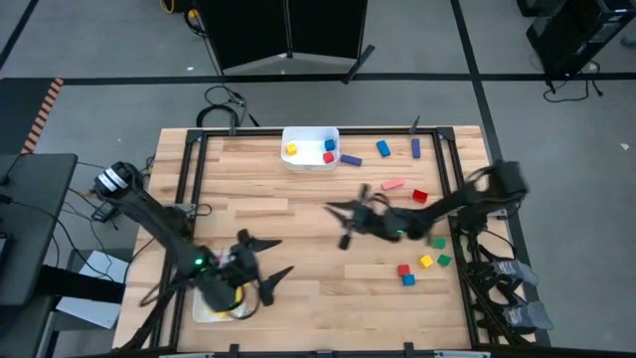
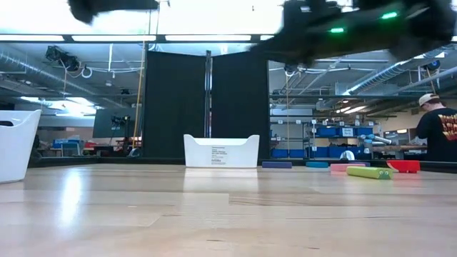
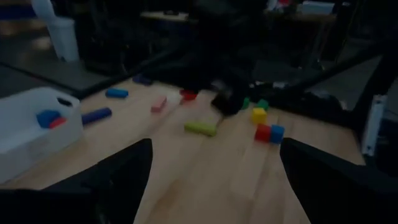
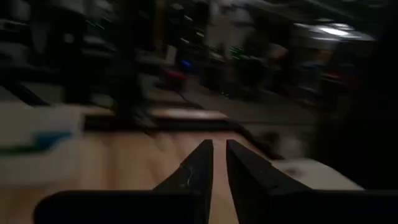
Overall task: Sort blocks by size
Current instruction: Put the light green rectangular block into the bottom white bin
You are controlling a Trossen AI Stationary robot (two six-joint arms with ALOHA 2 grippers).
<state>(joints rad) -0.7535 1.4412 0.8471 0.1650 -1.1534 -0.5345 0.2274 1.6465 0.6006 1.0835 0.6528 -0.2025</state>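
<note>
Blocks lie scattered on the right half of the table: a red (image 1: 403,269) and a blue cube (image 1: 407,280), a yellow cube (image 1: 425,261), green cubes (image 1: 437,242), a red block (image 1: 419,196), a pink bar (image 1: 394,184), and blue and purple bars (image 1: 383,148) at the far edge. A yellow-green bar (image 3: 200,128) lies near them. My right gripper (image 1: 343,214) hovers above mid-table, its fingers (image 4: 219,155) close together and holding nothing. My left gripper (image 1: 278,259) stands open near the front left, its fingers (image 3: 211,186) wide apart and empty.
A white tray (image 1: 310,149) at the far middle holds a yellow, a blue and a red block. A second white tray (image 1: 204,308) sits under my left arm at the front left. A black frame (image 1: 189,169) borders the table. A person (image 2: 439,132) stands beyond the table.
</note>
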